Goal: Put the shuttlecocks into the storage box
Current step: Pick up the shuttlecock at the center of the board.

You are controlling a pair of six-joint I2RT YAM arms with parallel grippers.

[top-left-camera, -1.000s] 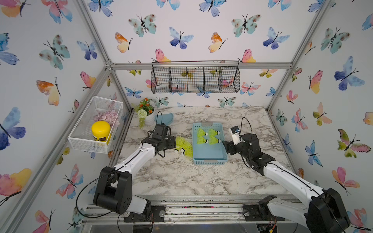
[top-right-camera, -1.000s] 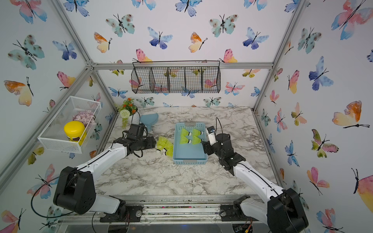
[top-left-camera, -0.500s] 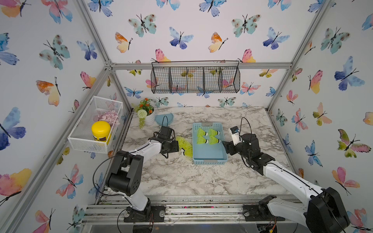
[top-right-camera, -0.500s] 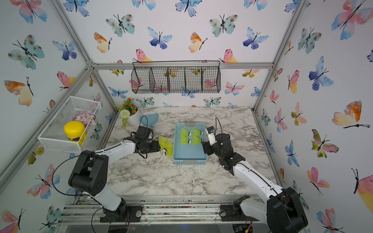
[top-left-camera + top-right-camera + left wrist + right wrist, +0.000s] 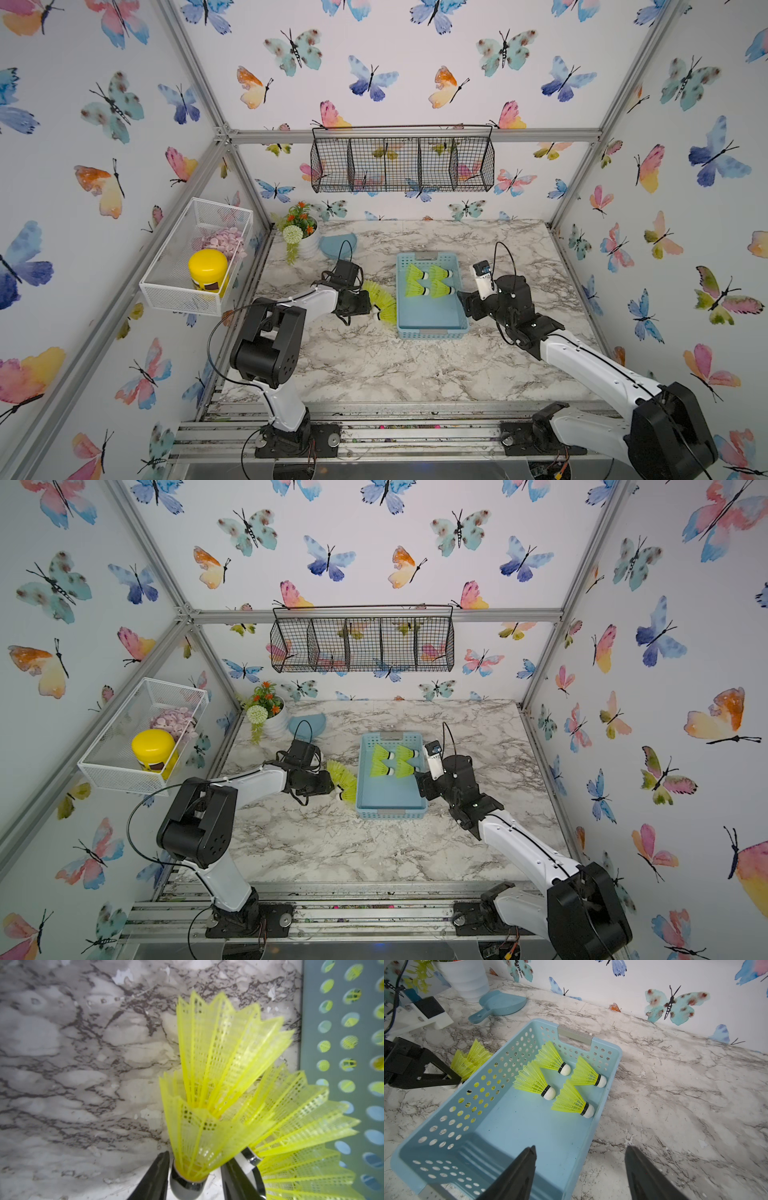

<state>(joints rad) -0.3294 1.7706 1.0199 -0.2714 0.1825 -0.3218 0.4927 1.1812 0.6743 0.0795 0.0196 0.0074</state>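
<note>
- Four shuttlecocks [image 5: 429,281] lie on their sides in the far half of the storage box [image 5: 432,330], which sits mid-bench.
- More of them form a fanned bunch [image 5: 380,300] on the bench [image 5: 374,365], just beside the box's left wall.
- My left fingers [image 5: 158,1174] straddle the base of one shuttlecock in that bunch; I cannot tell whether they are pinching it.
- My right fingers [image 5: 521,1167] are spread wide, one over the box's near end and one over bare bench.
- I see a bench surface of white marble with grey veins, flecked with small white chips.
- Its far left corner holds a white flower pot [image 5: 308,245] and a blue scoop [image 5: 337,245].
- Butterfly wallpaper [image 5: 415,62] covers all three walls, framed by aluminium bars [image 5: 540,135].
- On the back wall hangs a black wire basket [image 5: 403,166]; on the left wall, a white mesh basket [image 5: 178,291] holds a yellow jar [image 5: 208,270].
</note>
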